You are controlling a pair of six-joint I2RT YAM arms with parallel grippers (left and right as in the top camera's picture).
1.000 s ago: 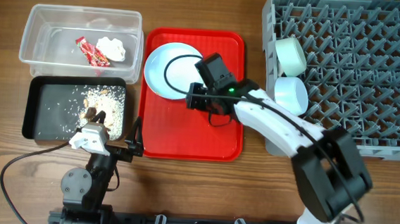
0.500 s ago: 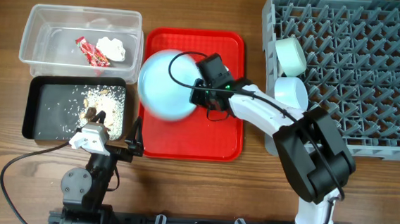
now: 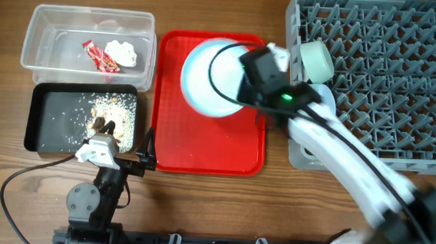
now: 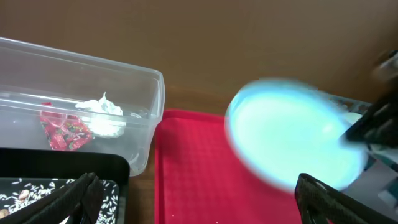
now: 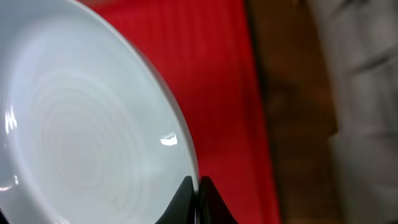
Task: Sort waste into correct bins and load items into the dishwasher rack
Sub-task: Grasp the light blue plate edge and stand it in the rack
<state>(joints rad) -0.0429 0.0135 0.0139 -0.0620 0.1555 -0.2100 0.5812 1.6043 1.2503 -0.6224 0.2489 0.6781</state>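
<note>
The right arm (image 3: 339, 153) wore smooth white shells along its links, ending in a blocky black wrist housing (image 3: 262, 67) where a small green light (image 3: 285, 97) glowed. A thin black loop cable (image 3: 214, 60) sprang from that wrist. Its lower joint looked black, though blurred. The left arm (image 3: 93, 198) was black and dark grey with round joint housings, a white angular cap (image 3: 96, 152) and a long black lead (image 3: 5, 188). The left pincer (image 4: 196, 183) had matte black fingers (image 4: 329, 202); the right pincer (image 5: 198, 193) was black too
</note>
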